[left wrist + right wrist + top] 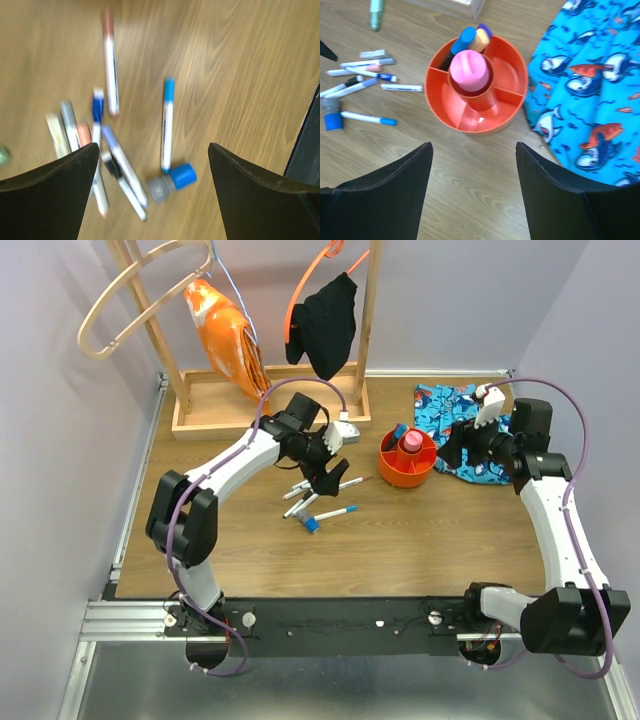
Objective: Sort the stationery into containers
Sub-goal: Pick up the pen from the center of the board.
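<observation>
Far left, back of table: wooden rack with an orange cloth and a black cloth hanging from it.

Left gripper hangs over the table centre, fingers spread wide with nothing between them. The wrist view is blurred but shows bare wood and loose pens in the gap.

Loose pens lie in a scattered cluster on the table, directly under and just in front of the left gripper, well left of the tub. Mostly white barrels with blue, black, grey and pinkish ends. 1 white marker with a blue cap lies at the near side of the cluster. A short blue piece and a grey piece sit touching each other at its end. What these 2 pieces are, cannot tell.

Green tube lies apart from the cluster, toward the rack.

Orange tub stands right of centre, upright, with inner dividers. Pink tube stands upright in its middle cup. 3 markers (blue, yellow-orange, purple) lean together in 1 rear compartment. The front compartments show only orange floor.

Right gripper hangs just right of the tub, fingers spread apart and gripping nothing.

Far right: blue fish-print cloth lies flat beside the tub, partly under the right gripper.
</observation>
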`<action>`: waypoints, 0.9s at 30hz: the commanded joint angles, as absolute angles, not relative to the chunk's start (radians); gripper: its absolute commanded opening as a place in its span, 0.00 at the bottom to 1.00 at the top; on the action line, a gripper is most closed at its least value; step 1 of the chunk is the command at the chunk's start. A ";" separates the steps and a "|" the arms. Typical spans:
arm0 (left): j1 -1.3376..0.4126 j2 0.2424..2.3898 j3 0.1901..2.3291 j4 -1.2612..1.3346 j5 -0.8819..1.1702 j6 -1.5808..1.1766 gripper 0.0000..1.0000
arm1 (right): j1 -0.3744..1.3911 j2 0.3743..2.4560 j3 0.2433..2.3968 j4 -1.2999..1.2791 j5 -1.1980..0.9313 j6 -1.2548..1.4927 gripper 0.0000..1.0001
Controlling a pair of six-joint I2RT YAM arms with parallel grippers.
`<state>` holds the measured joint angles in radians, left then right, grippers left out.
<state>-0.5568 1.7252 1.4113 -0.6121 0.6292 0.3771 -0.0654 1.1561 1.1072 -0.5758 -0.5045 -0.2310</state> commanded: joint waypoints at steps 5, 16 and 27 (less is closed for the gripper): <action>-0.590 1.787 1.437 -0.818 0.368 0.390 0.99 | -0.038 1.164 1.052 -0.468 -0.588 -0.068 0.73; -0.765 1.910 1.482 -0.744 0.264 0.377 0.57 | -0.037 1.091 1.151 -0.557 -0.485 -0.183 0.74; -0.816 2.032 1.503 -0.713 0.132 0.428 0.58 | -0.037 0.977 1.094 -0.480 -0.494 -0.003 0.75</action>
<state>-0.8207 2.0121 1.4849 -0.7193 0.2104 0.4007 -0.0402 1.0115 1.1030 -0.5182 -0.5053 -0.0780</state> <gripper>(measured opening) 0.579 0.747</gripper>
